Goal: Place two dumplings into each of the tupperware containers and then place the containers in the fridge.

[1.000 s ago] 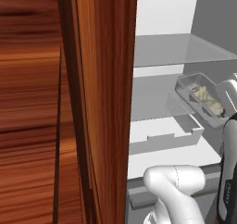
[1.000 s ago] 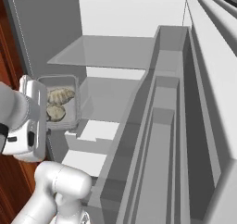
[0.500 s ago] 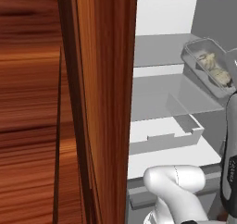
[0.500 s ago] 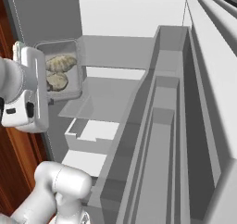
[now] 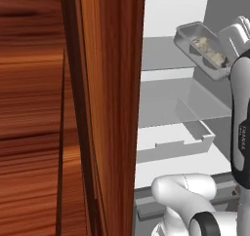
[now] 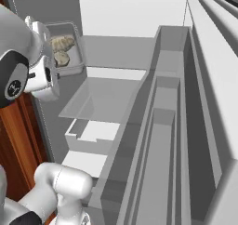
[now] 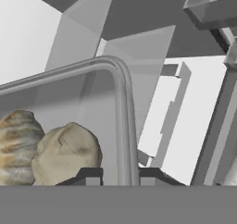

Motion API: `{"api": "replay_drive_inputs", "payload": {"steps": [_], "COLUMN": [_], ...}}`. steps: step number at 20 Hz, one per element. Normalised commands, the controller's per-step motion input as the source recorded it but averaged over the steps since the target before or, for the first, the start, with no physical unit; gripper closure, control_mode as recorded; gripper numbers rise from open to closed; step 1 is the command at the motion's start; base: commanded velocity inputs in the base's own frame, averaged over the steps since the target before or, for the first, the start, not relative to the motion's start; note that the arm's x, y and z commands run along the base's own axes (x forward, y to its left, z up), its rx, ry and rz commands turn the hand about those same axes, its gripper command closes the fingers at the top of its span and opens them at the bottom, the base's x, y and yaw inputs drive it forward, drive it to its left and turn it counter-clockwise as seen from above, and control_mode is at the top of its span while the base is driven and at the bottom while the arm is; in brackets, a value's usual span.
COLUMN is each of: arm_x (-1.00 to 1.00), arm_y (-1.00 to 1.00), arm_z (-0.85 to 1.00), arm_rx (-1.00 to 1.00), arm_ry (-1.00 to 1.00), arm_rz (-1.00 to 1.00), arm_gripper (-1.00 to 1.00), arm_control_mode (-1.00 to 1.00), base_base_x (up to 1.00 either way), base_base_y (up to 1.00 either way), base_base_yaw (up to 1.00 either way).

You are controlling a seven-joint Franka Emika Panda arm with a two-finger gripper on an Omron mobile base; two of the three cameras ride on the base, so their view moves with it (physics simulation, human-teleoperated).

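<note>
Just the reddish wooden cabinet panel (image 5: 73, 108) here, standing tall and well off to the fingers' left.

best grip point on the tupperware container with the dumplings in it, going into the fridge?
The raised rim of the tupperware container, pinched across one wall, approached from the end facing away from the fridge. The tray is shallow and too wide to span, and two dumplings fill the middle. The gripper is already shut on that wall, tray in the air.
</note>
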Motion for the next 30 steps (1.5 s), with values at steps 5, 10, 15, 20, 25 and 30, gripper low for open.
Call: {"api": "replay_drive_inputs", "payload": {"steps": [5, 10, 15, 20, 25, 30], "arm_x": [0.98, 0.9, 0.85, 0.62, 0.44, 0.53], "arm_y": [0.0, 0.0, 0.0, 0.0, 0.04, 0.2], "arm_z": [-0.24, -0.37, -0.18, 0.07, 0.04, 0.0], "arm_rx": [0.01, 0.0, 0.0, 0.0, 0.0, 0.0], "arm_ry": [-0.11, -0.05, -0.03, 0.04, 0.02, 0.0], "arm_rz": [0.11, 0.03, 0.01, 0.01, 0.03, 0.0], "arm_gripper": [1.0, 1.0, 1.0, 1.0, 1.0, 1.0], "arm_control_mode": [-1.0, -1.0, -1.0, -1.0, -1.0, -1.0], "base_base_x": [0.0, 0.0, 0.0, 0.0, 0.0, 0.0], "base_base_y": [0.0, 0.0, 0.0, 0.0, 0.0, 0.0], "base_base_yaw": [0.0, 0.0, 0.0, 0.0, 0.0, 0.0]}}
